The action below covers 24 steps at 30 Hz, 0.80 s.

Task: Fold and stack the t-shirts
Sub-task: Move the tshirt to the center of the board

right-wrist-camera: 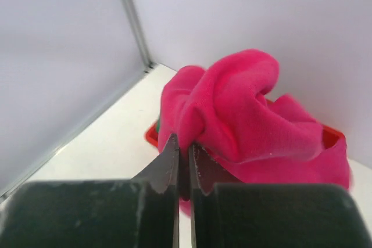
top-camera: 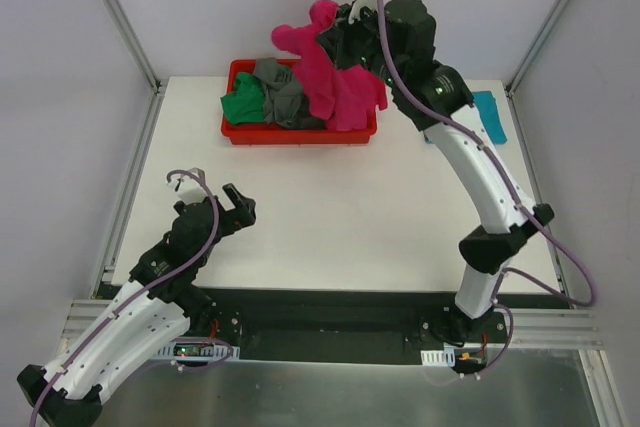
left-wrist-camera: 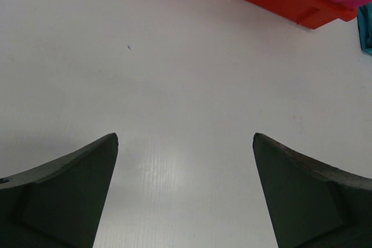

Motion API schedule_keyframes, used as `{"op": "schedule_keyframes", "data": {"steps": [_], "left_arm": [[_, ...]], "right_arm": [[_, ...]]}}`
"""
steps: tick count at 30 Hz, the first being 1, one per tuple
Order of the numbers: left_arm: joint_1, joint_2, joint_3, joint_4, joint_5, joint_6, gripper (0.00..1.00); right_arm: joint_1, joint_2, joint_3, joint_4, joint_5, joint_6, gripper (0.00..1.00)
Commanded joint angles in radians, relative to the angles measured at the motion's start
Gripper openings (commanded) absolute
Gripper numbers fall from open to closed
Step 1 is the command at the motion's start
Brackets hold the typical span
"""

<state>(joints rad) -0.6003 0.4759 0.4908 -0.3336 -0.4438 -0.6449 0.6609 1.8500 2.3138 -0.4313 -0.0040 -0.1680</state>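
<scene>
Right gripper (right-wrist-camera: 183, 144) tight on magenta-pink t-shirt (right-wrist-camera: 244, 114)

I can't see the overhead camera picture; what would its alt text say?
The right gripper, shut on a magenta-pink t-shirt, holds it up over a red tray where a green t-shirt and a grey t-shirt lie crumpled. The left gripper hangs open over the white table; a teal t-shirt lies at the table's right edge.

pink t-shirt (right-wrist-camera: 250, 114): soft matt cloth, slightly fuzzy. tray (top-camera: 300, 134): glossy red plastic. table (top-camera: 330, 217): smooth, matt white.
</scene>
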Motion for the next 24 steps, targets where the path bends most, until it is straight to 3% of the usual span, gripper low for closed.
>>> {"op": "schedule_keyframes", "data": {"steps": [1,8,12,19,24], "left_arm": [[0.014,0.009,0.000,0.024,0.034,-0.019,0.99],[0.014,-0.005,-0.003,0.024,0.040,-0.025,0.99],[0.014,-0.011,-0.004,0.024,0.042,-0.025,0.99],[0.014,-0.016,-0.009,0.022,0.031,-0.030,0.99],[0.014,0.001,-0.006,0.019,0.019,-0.030,0.99]], "right_arm": [[0.092,-0.135,-0.052,0.014,-0.016,-0.093,0.00],[0.244,-0.245,-0.067,0.039,-0.019,-0.136,0.00],[0.322,-0.273,-0.083,0.039,0.091,-0.189,0.00],[0.324,-0.320,-0.183,0.063,0.266,-0.196,0.01],[0.299,-0.461,-0.546,0.136,0.378,-0.200,0.00]]}}
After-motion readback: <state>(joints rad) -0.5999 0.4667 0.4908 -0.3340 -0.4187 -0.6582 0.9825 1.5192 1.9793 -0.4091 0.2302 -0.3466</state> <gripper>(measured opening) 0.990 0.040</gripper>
